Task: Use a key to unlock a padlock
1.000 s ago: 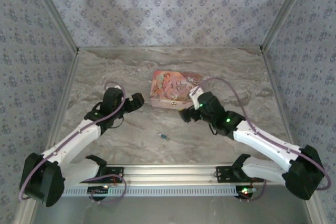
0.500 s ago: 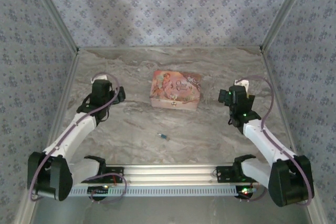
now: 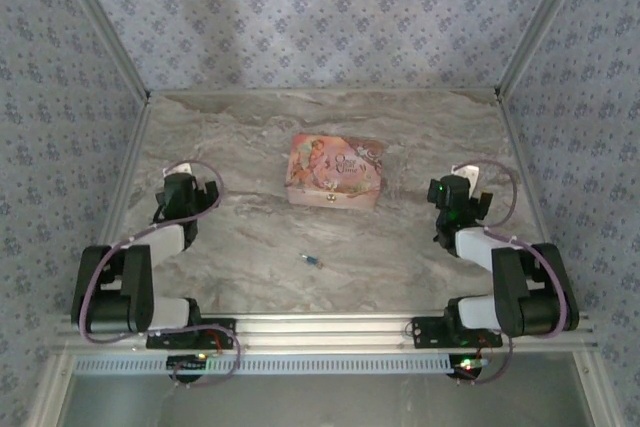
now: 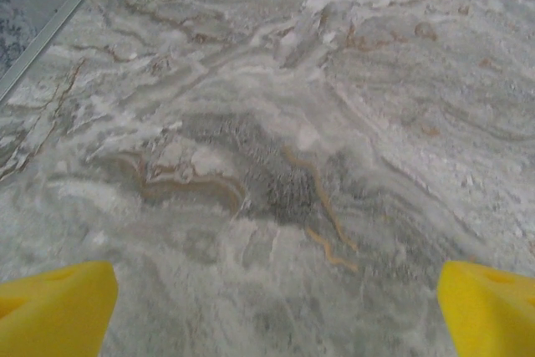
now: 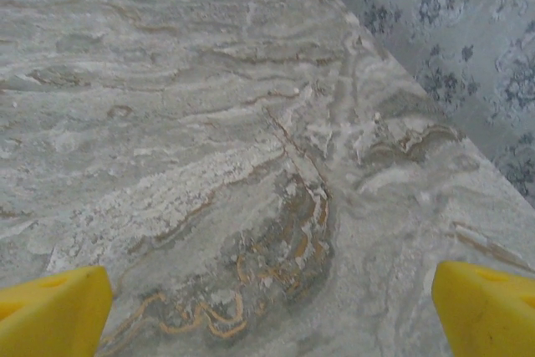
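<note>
The marble-patterned worktop point(image 3: 250, 147) is spreading grey and beige, matt and veined, under everything. The left arm point(image 3: 165, 237) and right arm point(image 3: 480, 242) are sitting folded near its two sides, well apart. The left jaws are standing wide, their yellow wedge-shaped fingertips point(image 4: 54, 311) framing bare stone. The right jaws are gaping equally wide, fingertips point(image 5: 50, 311) holding nothing. Between the arms, toward the far side, a pink printed tin point(image 3: 335, 172) is lying flat, rectangular with rounded corners. The key point(image 3: 314, 261) is lying loose on the worktop, nearer the front edge than the tin and well apart from it, inward of both jaws. Its long axis is running roughly left to right. It is sitting about midway between the arms, so neither is looking clearly nearer. It is appearing as a tiny blue sliver, its details too small to tell.
</note>
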Tool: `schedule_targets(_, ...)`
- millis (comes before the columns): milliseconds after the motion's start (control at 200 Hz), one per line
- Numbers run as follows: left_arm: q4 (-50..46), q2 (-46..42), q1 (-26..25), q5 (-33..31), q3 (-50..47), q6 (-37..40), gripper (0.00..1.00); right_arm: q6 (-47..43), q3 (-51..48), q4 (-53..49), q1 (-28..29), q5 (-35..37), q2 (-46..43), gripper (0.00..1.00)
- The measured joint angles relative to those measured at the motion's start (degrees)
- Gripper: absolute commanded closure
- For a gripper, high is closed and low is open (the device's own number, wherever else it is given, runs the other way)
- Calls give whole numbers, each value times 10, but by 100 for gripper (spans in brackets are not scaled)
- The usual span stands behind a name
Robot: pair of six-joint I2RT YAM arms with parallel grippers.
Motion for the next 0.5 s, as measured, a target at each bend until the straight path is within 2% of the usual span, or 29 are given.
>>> schedule_targets(160, 64, 34, 3, 40, 7, 33, 2, -28, -9, 112, -3, -18, 37, 0)
schedule_targets(285, 199, 87, 3, 68, -23, 57, 2, -46, -9, 138, -13, -52, 71, 0)
schedule_targets(415, 210, 111, 3, 60, -31, 58, 2, -50, 0, 151, -49, -122, 88, 0)
schedule_targets(500, 222, 110, 3, 55, -30, 59, 2, -51, -3, 175, -56, -130, 105, 0)
